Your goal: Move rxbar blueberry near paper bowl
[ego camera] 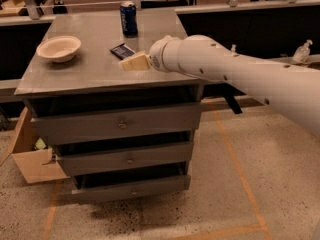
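**Gripper over the cabinet top, just beside the blueberry bar**

Camera view: the white arm (pixel 240 76) reaches in from the right edge of the picture, and its tan gripper (pixel 134 62) sits low over the grey cabinet top (pixel 90 74), near the front edge. Whether the gripper is open or closed cannot be told, and nothing is seen held in it.

The rxbar blueberry (pixel 122 50) lies flat on the top just beyond the gripper's tip, on its far side. I cannot tell whether the two touch. The paper bowl (pixel 58 48) stands upright well apart from the gripper, toward the left edge of the picture, with bare top between it and the bar. An upright blue can (pixel 128 18) stands farther back than the bar, near the rear edge.

Below the gripper the cabinet shows three drawers (pixel 120 126). A cardboard box (pixel 32 161) sits on the floor beside the cabinet's left side.
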`<action>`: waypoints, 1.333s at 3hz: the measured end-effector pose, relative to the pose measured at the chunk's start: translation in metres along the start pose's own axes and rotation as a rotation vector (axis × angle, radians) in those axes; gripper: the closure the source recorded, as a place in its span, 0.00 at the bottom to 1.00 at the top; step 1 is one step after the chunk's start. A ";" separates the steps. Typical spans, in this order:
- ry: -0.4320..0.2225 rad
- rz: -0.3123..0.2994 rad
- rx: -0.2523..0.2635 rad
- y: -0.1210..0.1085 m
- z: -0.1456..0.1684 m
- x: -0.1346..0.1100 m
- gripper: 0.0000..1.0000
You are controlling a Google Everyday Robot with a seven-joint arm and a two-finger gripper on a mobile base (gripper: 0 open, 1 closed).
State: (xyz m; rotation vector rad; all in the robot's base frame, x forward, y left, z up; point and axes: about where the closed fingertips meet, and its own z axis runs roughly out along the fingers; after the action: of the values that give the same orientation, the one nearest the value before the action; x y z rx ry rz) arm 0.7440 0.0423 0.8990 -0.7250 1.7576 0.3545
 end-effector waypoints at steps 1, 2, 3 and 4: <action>0.000 0.000 0.000 0.000 0.000 0.000 0.00; 0.012 -0.015 -0.038 0.002 0.019 -0.002 0.00; 0.026 -0.031 -0.076 0.001 0.050 0.002 0.00; 0.031 -0.046 -0.107 0.004 0.074 0.003 0.00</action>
State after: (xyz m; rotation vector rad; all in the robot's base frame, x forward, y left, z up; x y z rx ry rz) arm 0.7970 0.0869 0.8731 -0.8501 1.7585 0.4099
